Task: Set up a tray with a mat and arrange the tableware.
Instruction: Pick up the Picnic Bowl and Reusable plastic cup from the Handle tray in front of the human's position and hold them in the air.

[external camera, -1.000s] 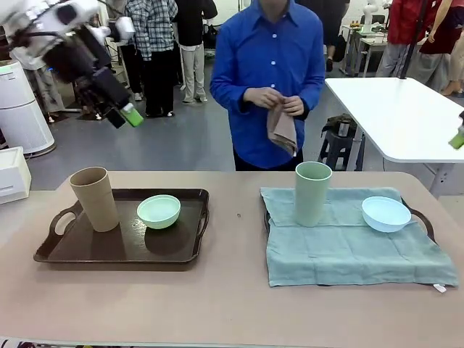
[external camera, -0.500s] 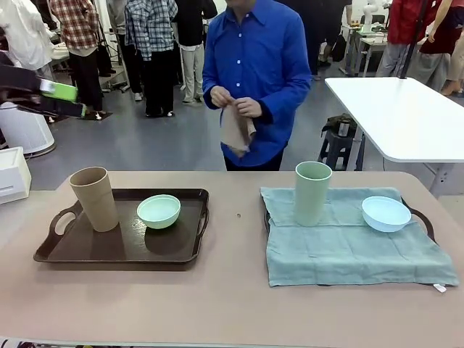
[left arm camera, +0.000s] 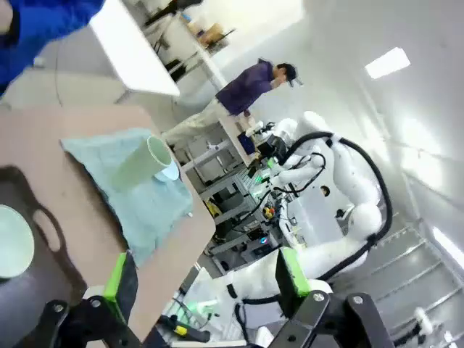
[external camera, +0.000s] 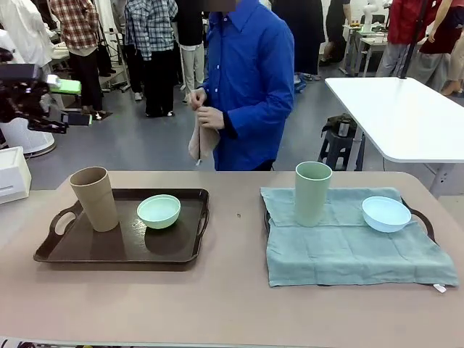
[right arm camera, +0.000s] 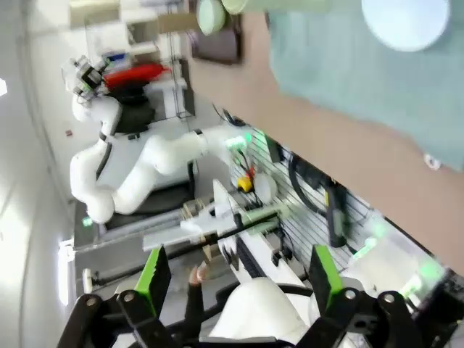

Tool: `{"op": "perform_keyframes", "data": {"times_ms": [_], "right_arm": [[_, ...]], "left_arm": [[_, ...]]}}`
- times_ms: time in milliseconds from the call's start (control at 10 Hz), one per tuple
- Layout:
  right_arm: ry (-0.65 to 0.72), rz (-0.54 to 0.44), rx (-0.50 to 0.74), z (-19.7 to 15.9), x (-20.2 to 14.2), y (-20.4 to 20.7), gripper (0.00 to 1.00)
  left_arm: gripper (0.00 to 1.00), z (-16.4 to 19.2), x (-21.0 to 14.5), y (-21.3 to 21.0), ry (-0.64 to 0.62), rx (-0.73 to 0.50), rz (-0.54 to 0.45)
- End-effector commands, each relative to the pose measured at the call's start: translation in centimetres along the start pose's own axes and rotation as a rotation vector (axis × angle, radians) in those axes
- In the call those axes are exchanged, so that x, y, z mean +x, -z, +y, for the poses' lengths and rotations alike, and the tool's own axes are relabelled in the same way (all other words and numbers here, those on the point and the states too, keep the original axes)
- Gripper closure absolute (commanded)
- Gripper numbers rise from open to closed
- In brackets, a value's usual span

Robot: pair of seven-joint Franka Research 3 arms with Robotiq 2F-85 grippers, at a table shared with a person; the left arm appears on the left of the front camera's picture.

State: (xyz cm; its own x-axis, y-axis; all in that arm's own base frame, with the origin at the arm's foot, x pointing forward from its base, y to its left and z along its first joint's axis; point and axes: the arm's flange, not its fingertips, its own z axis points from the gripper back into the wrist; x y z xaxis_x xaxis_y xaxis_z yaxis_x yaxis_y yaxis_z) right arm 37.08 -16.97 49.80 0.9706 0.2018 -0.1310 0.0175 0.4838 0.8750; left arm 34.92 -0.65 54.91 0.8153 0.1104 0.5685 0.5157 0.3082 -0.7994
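Note:
A tan cup point(external camera: 94, 199) and a mint green bowl point(external camera: 158, 211) stand on the bare dark brown tray point(external camera: 109, 259) at the left. To the right, a teal mat point(external camera: 348, 254) covers a second tray point(external camera: 428, 222) and carries a sage green cup point(external camera: 312, 193) and a pale blue bowl point(external camera: 386, 213). My left gripper point(external camera: 67, 102) hangs open and empty high beyond the table's left end. Its wrist view has the open left gripper point(left arm camera: 206, 279) with the mat point(left arm camera: 123, 203) and sage cup point(left arm camera: 138, 165) far ahead. My right gripper point(right arm camera: 239, 275) is open, off the table, with the blue bowl point(right arm camera: 406, 22) far ahead.
A person in a blue shirt stands at the far side of the table holding a tan cloth point(external camera: 201, 142) in both hands. A white table point(external camera: 399, 116) is at the back right. A white box point(external camera: 13, 174) sits beyond the table's left end.
My left arm swung from the upper left out to the far left edge. The person stepped left with the cloth. The right gripper's green tip left the right edge.

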Motion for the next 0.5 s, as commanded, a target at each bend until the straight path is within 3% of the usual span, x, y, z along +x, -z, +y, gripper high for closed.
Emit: {"op": "perform_keyframes", "data": {"times_ms": [0,400], "right_arm": [[-0.012,0.083,-0.069,-0.4,-0.2,0.0,0.0],[0.008,0.079,-0.094,-0.4,-1.5,0.1,0.0]], "left_arm": [[0.0,-0.8,2.5,-1.4,-0.19,0.012,0.048],[0.0,-0.3,0.3,-5.6,-0.451,0.106,0.112]]}}
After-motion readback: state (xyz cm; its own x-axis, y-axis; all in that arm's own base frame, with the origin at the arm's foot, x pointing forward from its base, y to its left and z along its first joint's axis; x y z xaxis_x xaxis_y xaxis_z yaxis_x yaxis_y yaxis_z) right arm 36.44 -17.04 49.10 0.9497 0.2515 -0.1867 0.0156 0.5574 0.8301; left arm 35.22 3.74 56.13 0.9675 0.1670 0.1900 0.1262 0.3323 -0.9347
